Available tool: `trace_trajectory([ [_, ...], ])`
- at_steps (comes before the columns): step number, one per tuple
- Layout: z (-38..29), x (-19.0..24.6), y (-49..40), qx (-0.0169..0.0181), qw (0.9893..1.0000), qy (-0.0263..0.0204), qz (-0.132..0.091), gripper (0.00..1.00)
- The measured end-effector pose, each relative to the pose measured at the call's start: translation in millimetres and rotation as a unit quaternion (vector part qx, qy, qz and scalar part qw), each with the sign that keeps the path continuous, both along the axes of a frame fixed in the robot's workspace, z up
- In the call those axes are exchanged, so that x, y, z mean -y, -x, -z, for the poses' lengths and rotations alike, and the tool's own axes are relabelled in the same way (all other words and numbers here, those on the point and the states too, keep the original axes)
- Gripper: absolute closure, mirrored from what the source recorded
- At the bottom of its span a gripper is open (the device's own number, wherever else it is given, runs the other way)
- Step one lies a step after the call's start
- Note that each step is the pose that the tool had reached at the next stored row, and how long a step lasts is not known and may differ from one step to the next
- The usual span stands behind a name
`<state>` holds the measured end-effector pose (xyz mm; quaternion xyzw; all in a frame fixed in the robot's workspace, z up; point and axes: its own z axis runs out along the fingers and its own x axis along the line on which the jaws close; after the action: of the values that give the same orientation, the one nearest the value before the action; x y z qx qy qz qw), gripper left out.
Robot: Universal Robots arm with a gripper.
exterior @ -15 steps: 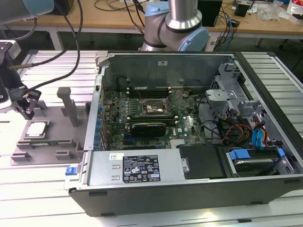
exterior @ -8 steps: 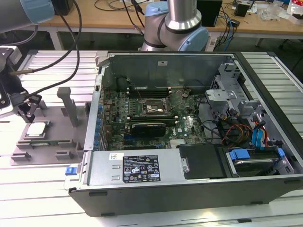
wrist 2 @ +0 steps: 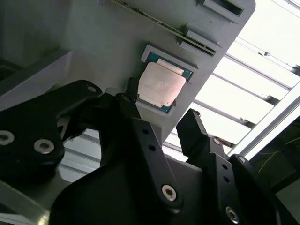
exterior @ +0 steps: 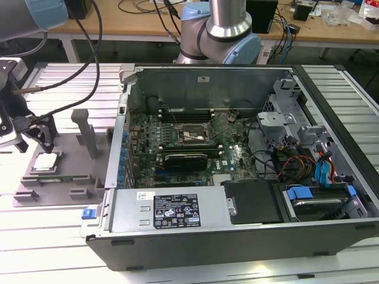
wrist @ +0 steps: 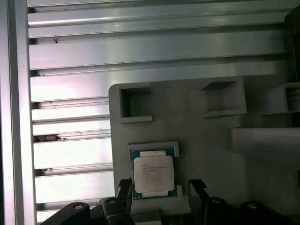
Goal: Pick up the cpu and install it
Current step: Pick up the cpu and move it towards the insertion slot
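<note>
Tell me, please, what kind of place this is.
Probably a robotics lab set up for computer assembly: an opened computer case with its motherboard lies on a slotted aluminium table, a cpu sits in a grey tray, and desks with cables stand behind.

Arm base: a silver tube on pale blue joints (exterior: pixel 220 35) stands at the far side in the exterior view.
Upper link: a grey segment with a pale blue cap (exterior: pixel 37 13) crosses the top corner on the exterior view's left.
Wrist: pale grey (exterior: pixel 7 74), at the exterior view's left edge, with the tool pointing downward.
Gripper: black and two-fingered (exterior: pixel 37 144), hanging low on the exterior view's left; it is seen from above in both wrist views (wrist 2: pixel 161 108) (wrist: pixel 160 187).
Fingers: slim black bars with silver screws (wrist 2: pixel 140 133) (wrist: pixel 196 187), spread wide, tips well apart and level with each other.
</note>
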<state>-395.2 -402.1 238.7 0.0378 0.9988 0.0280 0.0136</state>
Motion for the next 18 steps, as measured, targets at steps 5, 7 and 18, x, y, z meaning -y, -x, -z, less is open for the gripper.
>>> trace_trajectory([
  [5, 17.5, 0.1, 0.2, -0.0001, 1.0, 0.0, -0.001, 0.4],
  [7, 21.8, 0.0, 0.4, -0.0001, 1.0, 0.0, -0.001, 0.4],
  [18, 38.3, 0.0, 1.1, -0.0002, 1.0, 0.0019, -0.001, 0.4],
])
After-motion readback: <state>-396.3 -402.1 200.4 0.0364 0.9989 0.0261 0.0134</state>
